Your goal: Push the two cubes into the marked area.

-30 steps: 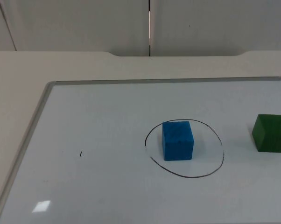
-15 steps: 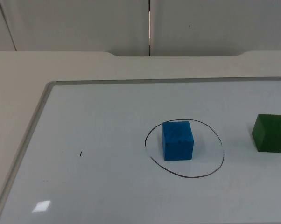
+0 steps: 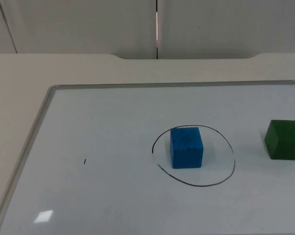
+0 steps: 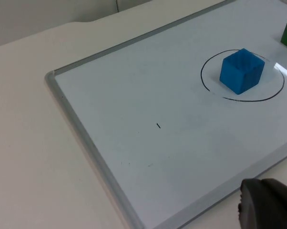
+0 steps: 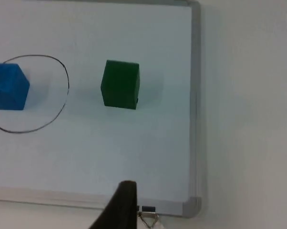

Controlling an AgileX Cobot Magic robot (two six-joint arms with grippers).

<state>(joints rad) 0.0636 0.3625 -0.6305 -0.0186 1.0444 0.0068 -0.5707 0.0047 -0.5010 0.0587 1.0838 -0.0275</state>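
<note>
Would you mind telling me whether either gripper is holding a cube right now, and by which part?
Nothing is held. The blue cube sits free inside the drawn circle; the green cube stands free outside it.

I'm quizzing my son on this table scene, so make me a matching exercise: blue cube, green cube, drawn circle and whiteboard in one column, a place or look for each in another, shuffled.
Things:
1. blue cube
2. green cube
3. drawn circle
4. whiteboard

Descriptions:
A. thin black line around one cube
B. outside the ring, near the board's right edge
C. white surface with a grey frame
D. inside the ring

Pairs: 1-D, 2-B, 3-A, 4-C
</note>
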